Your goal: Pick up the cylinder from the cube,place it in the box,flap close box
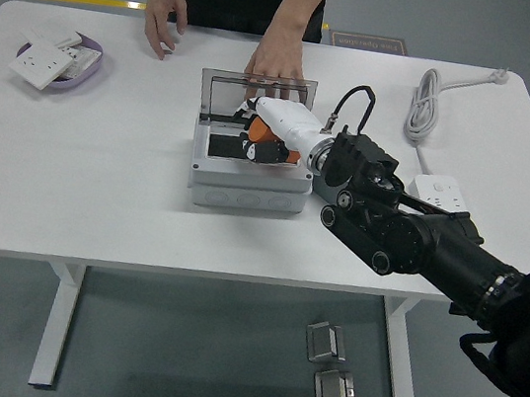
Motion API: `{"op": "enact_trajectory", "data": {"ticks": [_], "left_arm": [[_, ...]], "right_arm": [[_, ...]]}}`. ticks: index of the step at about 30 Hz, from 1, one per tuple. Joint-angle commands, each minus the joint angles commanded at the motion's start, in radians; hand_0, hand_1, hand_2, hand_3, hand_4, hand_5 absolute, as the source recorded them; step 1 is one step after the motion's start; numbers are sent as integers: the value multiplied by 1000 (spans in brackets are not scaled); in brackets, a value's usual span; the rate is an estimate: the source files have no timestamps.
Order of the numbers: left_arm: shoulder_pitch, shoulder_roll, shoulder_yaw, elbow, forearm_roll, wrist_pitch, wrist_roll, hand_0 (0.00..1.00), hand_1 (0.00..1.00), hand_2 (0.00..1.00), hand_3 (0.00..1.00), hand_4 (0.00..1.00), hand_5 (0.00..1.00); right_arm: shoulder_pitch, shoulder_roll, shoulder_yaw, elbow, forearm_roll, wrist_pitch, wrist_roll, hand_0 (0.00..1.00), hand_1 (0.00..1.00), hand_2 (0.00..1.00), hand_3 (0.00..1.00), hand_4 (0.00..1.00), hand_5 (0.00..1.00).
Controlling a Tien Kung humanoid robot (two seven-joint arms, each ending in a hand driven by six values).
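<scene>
Cylinder: not clearly visible; it may have been hidden under the robot hand, I couldn't tell.
Box (248, 181): grey, on the table (98, 184), its dark inside open, clear lid (223, 90) standing up at the back.
Right robot hand (259, 138): white and orange, reached over the box opening; whether its fingers held anything I couldn't tell.
Person's hand (275, 65): resting on the lid's top edge.
Progress: placing seemed under way; closing the flap was not yet done.

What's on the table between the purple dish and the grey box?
Nothing. In the head view, only bare white table lies between the purple dish and the grey box.
</scene>
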Motion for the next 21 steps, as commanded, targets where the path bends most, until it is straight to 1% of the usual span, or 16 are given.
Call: {"op": "enact_trajectory", "data": {"ticks": [1, 2, 11, 13, 14, 16, 19, 21], "left_arm": [[0, 0, 2, 0, -1, 0, 0, 583, 622, 541, 598, 650, 265], [-1, -1, 2, 0, -2, 0, -1, 583, 621, 540, 598, 650, 265], [-3, -2, 2, 0, 2, -1, -1, 583, 622, 540, 598, 648, 263], [-2, -2, 3, 0, 2, -1, -2, 583, 622, 540, 598, 648, 263], [-1, -3, 3, 0, 1, 0, -2, 582, 622, 540, 597, 646, 261], [1, -4, 2, 0, 1, 0, -1, 582, 622, 540, 597, 646, 261], [6, -5, 4, 0, -1, 1, -1, 582, 622, 540, 597, 646, 261], [7, -6, 5, 0, -3, 1, -1, 582, 622, 539, 597, 646, 258]], "right_arm": [[0, 0, 0, -2, 1, 0, 0, 856, 750, 758, 802, 714, 215], [0, 0, 0, -3, 1, -1, 1, 871, 759, 766, 820, 799, 261], [-4, 0, -5, 2, 8, -3, 2, 878, 761, 768, 824, 811, 273], [-6, 0, -12, 18, 25, -2, 0, 878, 761, 768, 824, 811, 273], [-5, 0, -16, 33, 40, 1, -2, 875, 760, 766, 825, 834, 294], [-1, 0, -21, 62, 67, 6, -5, 875, 760, 766, 825, 834, 294], [17, 0, -15, 112, 103, 16, -12, 875, 760, 766, 825, 834, 294], [33, 0, -3, 135, 119, 24, -17, 871, 758, 764, 824, 849, 312]]}}
